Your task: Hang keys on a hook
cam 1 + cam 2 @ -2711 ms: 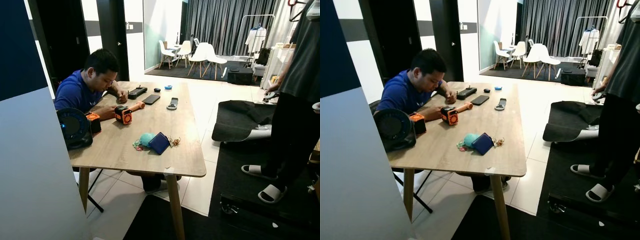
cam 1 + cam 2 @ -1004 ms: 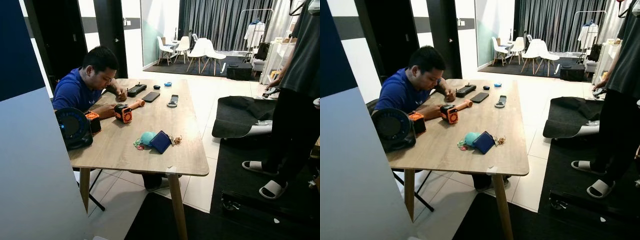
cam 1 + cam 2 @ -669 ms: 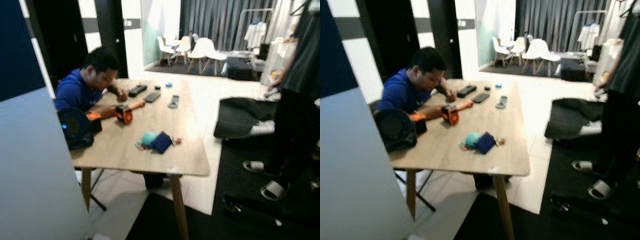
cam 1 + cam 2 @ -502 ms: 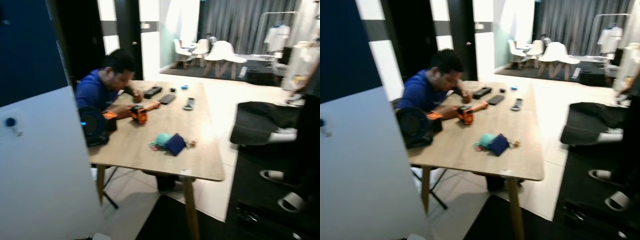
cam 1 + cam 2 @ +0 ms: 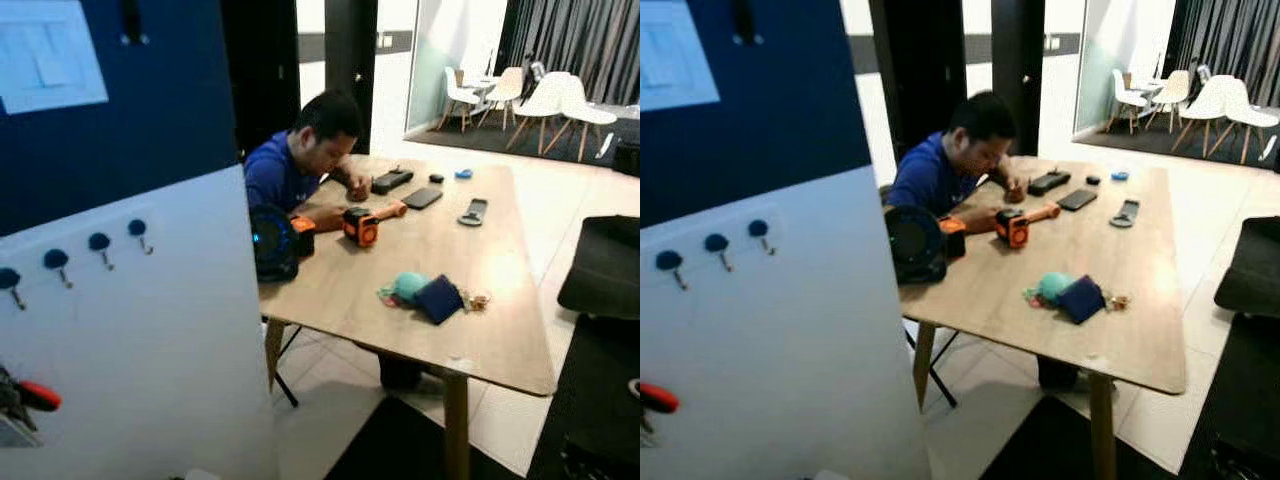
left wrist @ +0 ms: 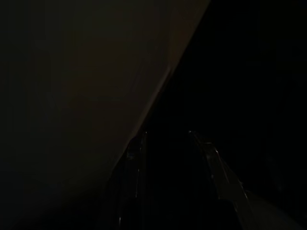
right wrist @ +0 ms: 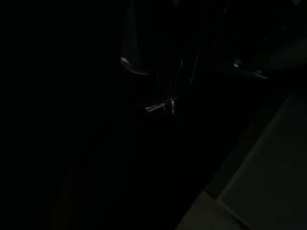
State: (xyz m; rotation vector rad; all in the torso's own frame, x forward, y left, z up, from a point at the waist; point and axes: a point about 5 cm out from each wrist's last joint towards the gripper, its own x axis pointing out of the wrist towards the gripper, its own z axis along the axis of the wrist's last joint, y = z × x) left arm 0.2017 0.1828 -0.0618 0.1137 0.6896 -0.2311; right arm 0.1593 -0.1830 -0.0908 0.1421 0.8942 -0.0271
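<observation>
Left eye view: I see a white panel (image 5: 150,340) w/ a row of blue hooks (image 5: 98,243) on my left, and a wooden table (image 5: 500,330) ahead w/ a seated person (image 5: 300,165) working at it. On the table, a teal thing and a dark blue pouch (image 5: 438,298) lie together w/ a small bunch beside them, prob the keys (image 5: 474,300), though too small to be sure. Right eye view: same scene; hooks sit high on the panel, table well apart from them. Left wrist view: v. dark; left gripper (image 6: 165,139) has its two fingers spread w/ nothing between, next to a pale surface. Right wrist view: nearly black; right gripper (image 7: 184,62) can't be read, I can't tell if it's holding anything; a small glint of metal (image 7: 160,106) near it could be a key or ring, unclear. Risks: if keys are on the table, they're well apart from the hooks; hooks are small, so a misaligned ring slips off; panel is close, arm could bump it; person nearby.
</observation>
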